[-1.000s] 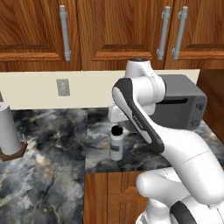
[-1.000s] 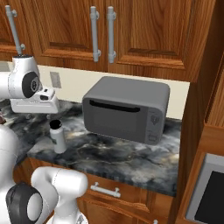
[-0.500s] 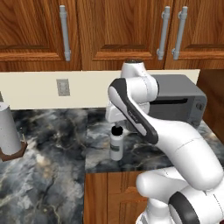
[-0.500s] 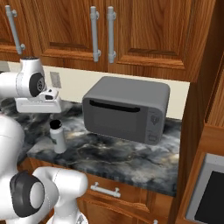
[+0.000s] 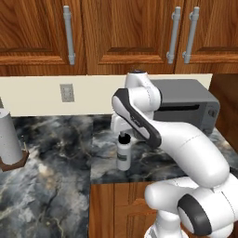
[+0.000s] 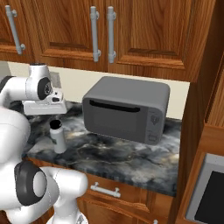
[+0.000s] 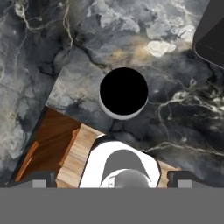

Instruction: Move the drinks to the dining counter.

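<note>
Since a second ago the arm's upper links have swung across toward the cabinets and the hand has settled more squarely over the bottle [image 5: 123, 154]; the bottle itself has not shifted on the worktop [image 5: 56, 153]. Gripper [image 6: 45, 107] hangs directly above the bottle with a visible gap to the cap, nothing held. Jaws stand spread wide: the two dark tips sit far apart at the bottom corners of the hand view.

Bottle: small white smooth cylinder, round black cap [image 7: 124, 90], slim and plain. It stands upright, long axis vertical, cap pointing straight up at the gripper; in the hand view it reads as a black disc with a thin white rim, centred between the fingertips and a little ahead of them.

Worktop: glossy black-and-grey marbled stone with pale veins, brown wooden cabinet front below its edge. Bottle sits close to that front edge, just below the gripper.

Microwave [image 6: 126, 108]: matte grey box with rounded corners, beside the gripper against the cream backsplash [image 5: 42, 93]. Paper-towel roll [image 5: 9, 142], white cylinder on a wooden base, stands well apart on the other side. Wooden wall cabinets [image 6: 109, 30] with brushed metal bar handles hang above.
</note>
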Controlling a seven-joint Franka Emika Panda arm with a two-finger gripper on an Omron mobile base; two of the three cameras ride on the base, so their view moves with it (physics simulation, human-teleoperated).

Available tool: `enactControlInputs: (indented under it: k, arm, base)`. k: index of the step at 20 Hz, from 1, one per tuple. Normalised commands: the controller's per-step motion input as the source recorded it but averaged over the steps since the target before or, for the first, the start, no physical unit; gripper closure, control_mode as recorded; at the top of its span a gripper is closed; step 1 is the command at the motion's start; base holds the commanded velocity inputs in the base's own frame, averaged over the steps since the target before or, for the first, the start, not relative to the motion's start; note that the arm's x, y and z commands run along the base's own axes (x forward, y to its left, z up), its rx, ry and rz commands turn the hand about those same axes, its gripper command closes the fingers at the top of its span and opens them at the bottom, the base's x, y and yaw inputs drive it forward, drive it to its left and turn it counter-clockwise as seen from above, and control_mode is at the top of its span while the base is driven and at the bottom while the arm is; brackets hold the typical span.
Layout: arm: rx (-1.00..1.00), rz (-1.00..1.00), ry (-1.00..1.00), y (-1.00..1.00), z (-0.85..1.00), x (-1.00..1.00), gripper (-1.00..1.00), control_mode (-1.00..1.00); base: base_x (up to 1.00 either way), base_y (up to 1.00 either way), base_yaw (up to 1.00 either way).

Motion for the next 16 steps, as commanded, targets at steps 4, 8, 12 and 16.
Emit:
enactControlInputs:
  k: [4, 8, 12, 16]
  arm:
    - [0.00, 0.06, 0.00, 0.04, -0.28, 0.38, -1.00, -1.00]
    - [0.00, 0.05, 0.00, 0.14, -0.30, 0.33, -1.00, -1.00]
    - [0.00, 0.04, 0.00, 0.19, -0.30, 0.29, -1.00, -1.00]
    - [0.00, 0.03, 0.00, 0.14, -0.25, 0.28, -1.00, -1.00]
  base:
    - [0.00, 0.00, 0.00]
    - [0.00, 0.00, 0.00]
    - [0.00, 0.00, 0.00]
    - [0.00, 0.00, 0.00]
